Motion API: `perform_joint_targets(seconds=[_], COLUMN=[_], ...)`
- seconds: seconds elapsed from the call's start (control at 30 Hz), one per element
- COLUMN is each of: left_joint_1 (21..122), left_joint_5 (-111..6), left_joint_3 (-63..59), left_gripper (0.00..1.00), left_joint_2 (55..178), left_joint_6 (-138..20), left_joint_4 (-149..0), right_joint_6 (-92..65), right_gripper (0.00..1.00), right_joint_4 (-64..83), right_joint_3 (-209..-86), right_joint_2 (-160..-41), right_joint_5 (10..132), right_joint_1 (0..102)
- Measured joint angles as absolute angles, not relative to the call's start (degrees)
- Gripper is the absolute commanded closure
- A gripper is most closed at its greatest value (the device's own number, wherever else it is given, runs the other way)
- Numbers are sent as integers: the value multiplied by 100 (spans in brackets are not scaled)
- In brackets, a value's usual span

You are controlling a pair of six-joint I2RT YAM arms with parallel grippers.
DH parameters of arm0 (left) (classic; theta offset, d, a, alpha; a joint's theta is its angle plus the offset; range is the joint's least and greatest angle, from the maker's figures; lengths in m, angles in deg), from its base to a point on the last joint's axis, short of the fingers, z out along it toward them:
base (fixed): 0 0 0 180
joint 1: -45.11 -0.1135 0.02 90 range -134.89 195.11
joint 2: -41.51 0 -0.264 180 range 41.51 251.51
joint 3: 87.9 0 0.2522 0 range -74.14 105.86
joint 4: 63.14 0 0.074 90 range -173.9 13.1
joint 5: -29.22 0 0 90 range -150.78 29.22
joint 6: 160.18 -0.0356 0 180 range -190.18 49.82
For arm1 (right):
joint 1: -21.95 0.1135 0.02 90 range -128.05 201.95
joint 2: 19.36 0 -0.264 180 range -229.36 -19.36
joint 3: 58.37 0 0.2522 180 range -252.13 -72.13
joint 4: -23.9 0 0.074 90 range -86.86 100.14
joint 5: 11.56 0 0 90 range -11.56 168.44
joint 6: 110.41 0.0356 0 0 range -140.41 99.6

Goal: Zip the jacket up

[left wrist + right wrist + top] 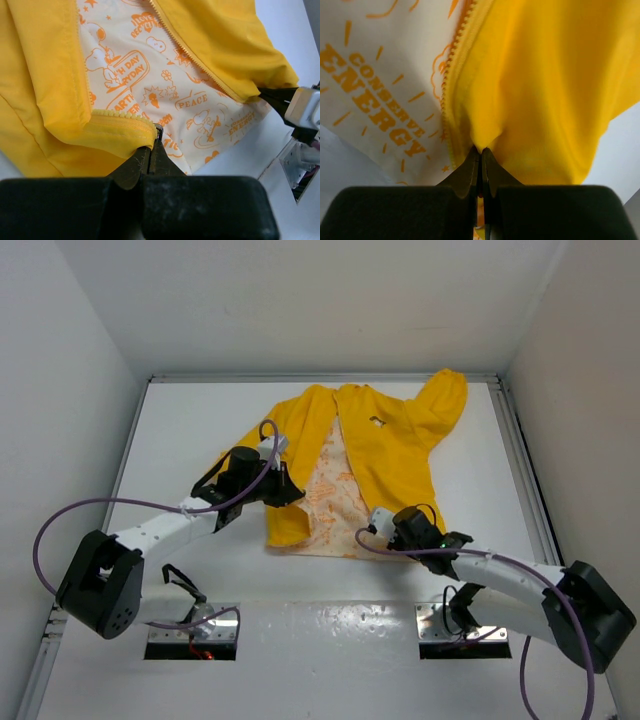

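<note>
The yellow jacket (400,450) lies open on the white table (190,440), its pale orange-printed lining (335,495) showing between the two front panels. My left gripper (287,486) is shut on the bottom corner of the left panel. In the left wrist view the left gripper (152,142) pinches the hem just below the zipper teeth (120,115). My right gripper (373,524) is shut on the bottom hem of the right panel. The right wrist view shows the right gripper (480,150) clamping a fold of yellow fabric beside that panel's zipper edge (447,95).
White walls enclose the table on three sides, with raised rails (520,460) along its edges. Purple cables (60,520) loop off both arms. Two metal base plates (192,628) sit at the near edge. The jacket's sleeve (445,400) bends toward the back right corner.
</note>
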State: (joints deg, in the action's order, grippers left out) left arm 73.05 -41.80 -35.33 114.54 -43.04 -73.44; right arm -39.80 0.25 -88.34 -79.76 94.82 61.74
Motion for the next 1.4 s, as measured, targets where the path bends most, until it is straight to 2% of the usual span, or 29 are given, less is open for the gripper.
perform_joint_targets(seconds=[0.1, 0.17, 0.23, 0.4, 0.8, 1.0, 1.1, 1.2, 1.4], left_joint_1=[7303, 7303, 7303, 7303, 7303, 7303, 7303, 7303, 7303], left_joint_5=[-4224, -4239, -4265, -4296, -4296, -4296, -4296, -4296, -4294], left_joint_3=[-3533, -3533, -3533, -3533, -3533, -3533, -3533, -3533, -3533], left_gripper=[100, 100, 100, 100, 100, 100, 100, 100, 100], left_joint_2=[11454, 11454, 11454, 11454, 11483, 11483, 11483, 11483, 11483], left_joint_6=[-4313, -4317, -4317, -4317, -4315, -4297, -4295, -4295, -4269], left_joint_4=[-7348, -7346, -7348, -7348, -7344, -7344, -7344, -7344, -7339], right_joint_6=[-3987, -3873, -3740, -3357, -3246, -3338, -3373, -3416, -3602], right_gripper=[100, 81, 70, 55, 51, 65, 65, 61, 64], right_joint_4=[108, 71, -93, -556, -1706, -1826, -1831, -1874, -1914], right_joint_3=[-8709, -8749, -8856, -9225, -9737, -9737, -9741, -9802, -9888], right_joint_2=[-8068, -8079, -8083, -8040, -8199, -8228, -8333, -8514, -8687], right_joint_5=[9550, 9449, 9288, 8798, 7943, 7635, 7423, 7196, 6949], right_joint_1=[6318, 6340, 6320, 6104, 5367, 5109, 4886, 4607, 4287])
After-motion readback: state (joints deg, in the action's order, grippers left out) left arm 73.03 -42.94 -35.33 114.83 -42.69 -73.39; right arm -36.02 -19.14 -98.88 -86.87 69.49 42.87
